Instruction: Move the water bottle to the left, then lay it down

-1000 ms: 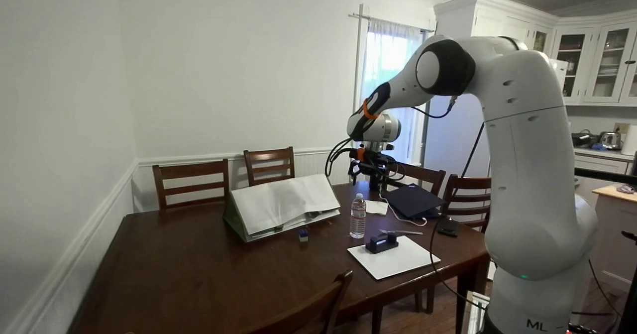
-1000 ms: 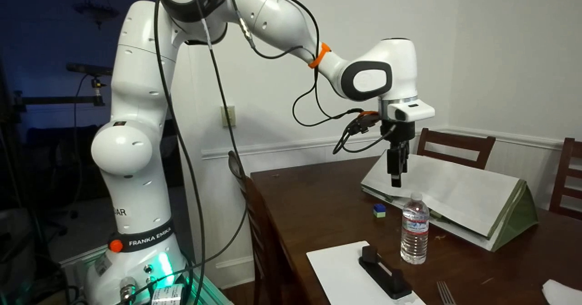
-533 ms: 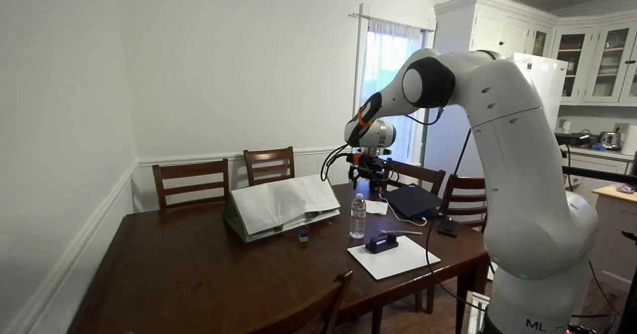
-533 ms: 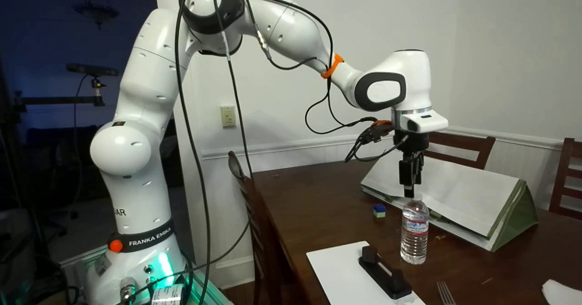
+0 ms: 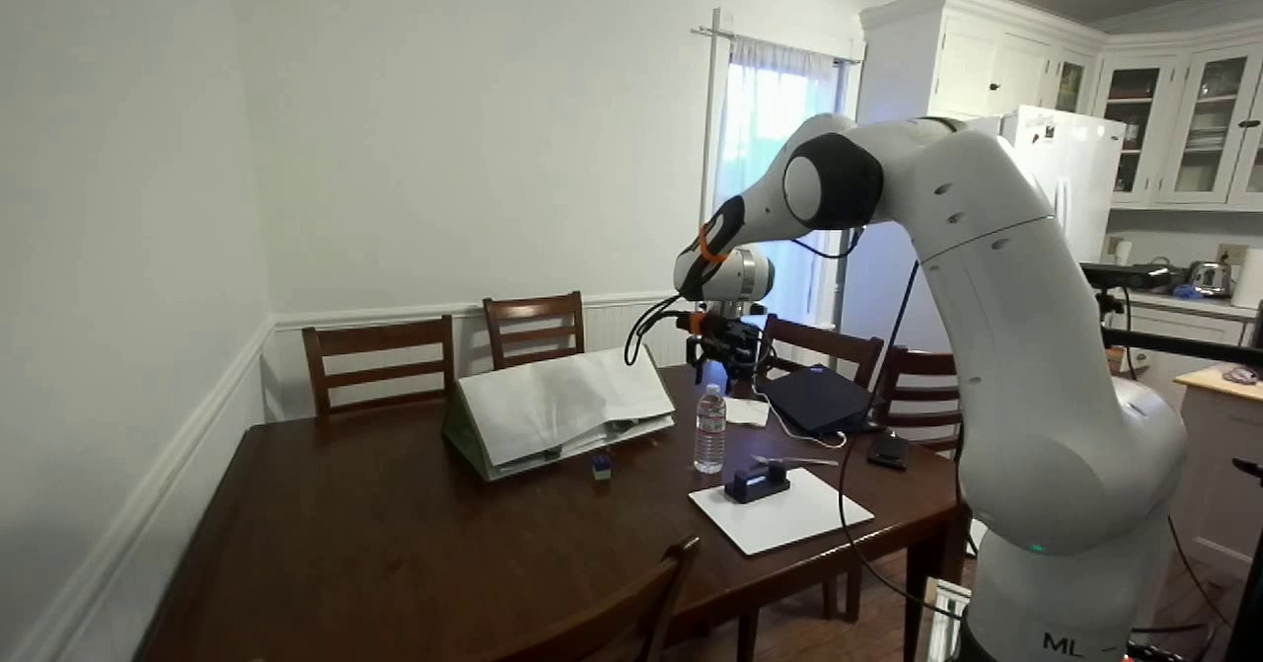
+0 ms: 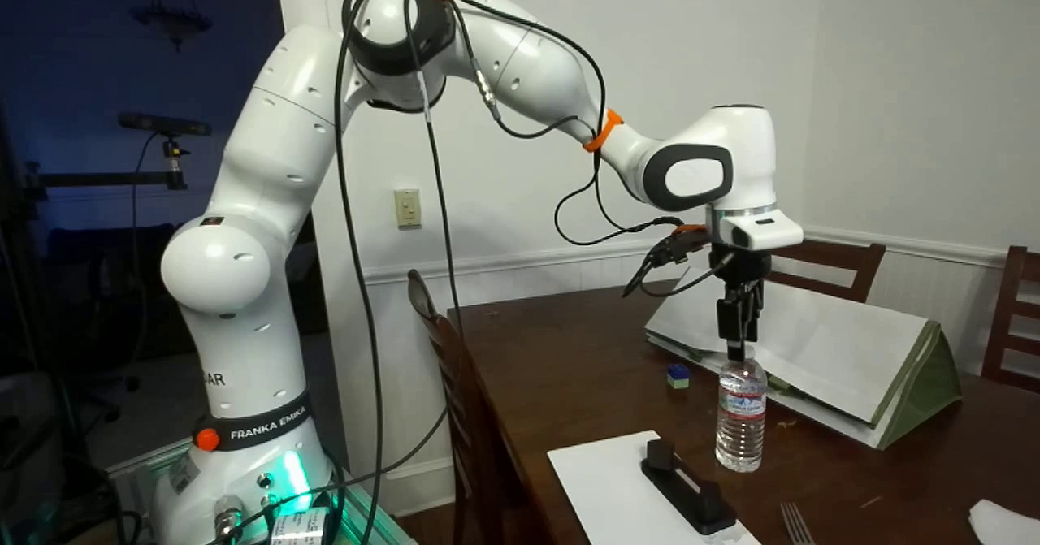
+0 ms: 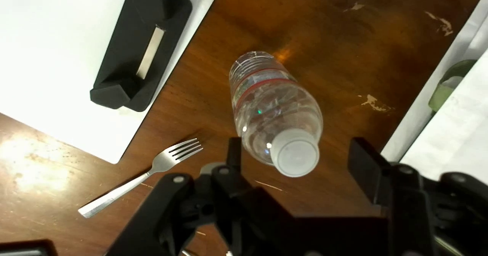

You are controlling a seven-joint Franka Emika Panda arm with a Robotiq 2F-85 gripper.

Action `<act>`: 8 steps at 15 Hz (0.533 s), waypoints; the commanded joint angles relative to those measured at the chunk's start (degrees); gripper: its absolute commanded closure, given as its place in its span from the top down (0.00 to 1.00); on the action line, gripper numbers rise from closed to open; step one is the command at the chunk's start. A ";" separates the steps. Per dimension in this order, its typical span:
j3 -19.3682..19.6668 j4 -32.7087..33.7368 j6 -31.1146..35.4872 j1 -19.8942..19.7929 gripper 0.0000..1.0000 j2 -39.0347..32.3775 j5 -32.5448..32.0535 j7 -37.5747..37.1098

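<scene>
The gripper [image 7: 297,149] has come down since a second ago to near the top of the bottle [image 6: 741,427], fingers [image 7: 234,153] spread wide, holding nothing. The bottle hasn't moved: it stands upright just beside the board [image 6: 609,480], clear, with a white cap [image 7: 297,158] and a red-edged label [image 6: 743,404].

fork [image 7: 164,162] on table [image 5: 395,544] | black object [image 7: 133,48] on white board [image 7: 49,65]

"FRANKA EMIKA" [image 6: 270,429] — black band [image 6: 244,441] low on arm [image 6: 268,155]; "ML" [image 5: 1063,645], partial "AR" [image 6: 215,379] — lower white casing [image 5: 1051,598].
</scene>
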State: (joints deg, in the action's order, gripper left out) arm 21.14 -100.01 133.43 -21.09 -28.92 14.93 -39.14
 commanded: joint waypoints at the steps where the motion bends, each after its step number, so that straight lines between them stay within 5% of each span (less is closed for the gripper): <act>1: -0.49 2.16 0.45 -0.45 0.59 -1.77 0.94 -1.56; 5: -0.48 2.30 -0.14 -0.36 0.25 -1.74 0.56 -2.06; 8: 0.06 1.95 -0.73 0.02 0.11 -1.25 -0.37 -2.71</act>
State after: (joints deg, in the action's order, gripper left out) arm 20.94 -99.16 133.42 -21.00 -29.88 14.92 -40.35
